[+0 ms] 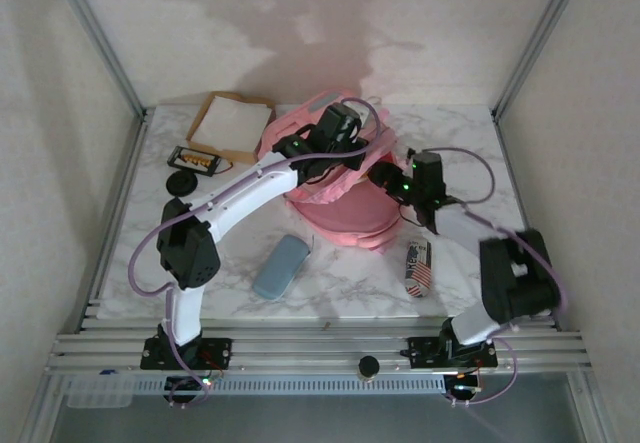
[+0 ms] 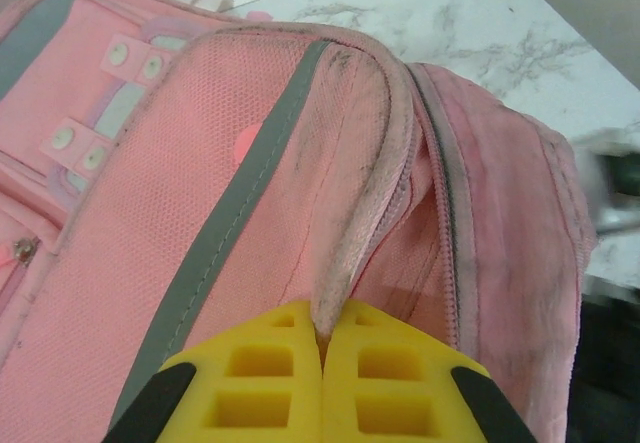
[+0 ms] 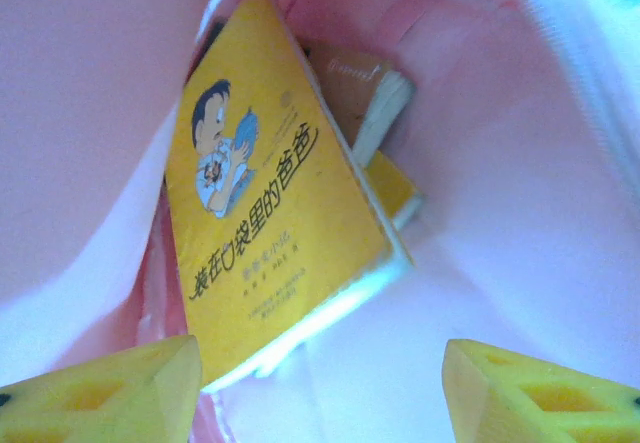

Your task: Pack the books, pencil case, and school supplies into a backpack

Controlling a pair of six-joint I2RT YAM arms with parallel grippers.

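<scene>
Top external shows pencil case (image 1: pixel 281 266), flag-printed can (image 1: pixel 418 268) and tray (image 1: pixel 232 128) beside backpack (image 1: pixel 345 221)

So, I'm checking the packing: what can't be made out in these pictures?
Right wrist view: the large yellow book covers most of the brown book and smaller yellow book.
Top view: arms cover the backpack opening; black tray contents too small.
Left wrist view: grey shape at right edge, blurred.

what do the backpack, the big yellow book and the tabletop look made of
The backpack: soft matte fabric, mesh weave visible. large yellow book: paper, pale page edges showing, thin glossy-looking cover. tabletop: white grey-veined marble look; stone or laminate, can't tell.
</scene>
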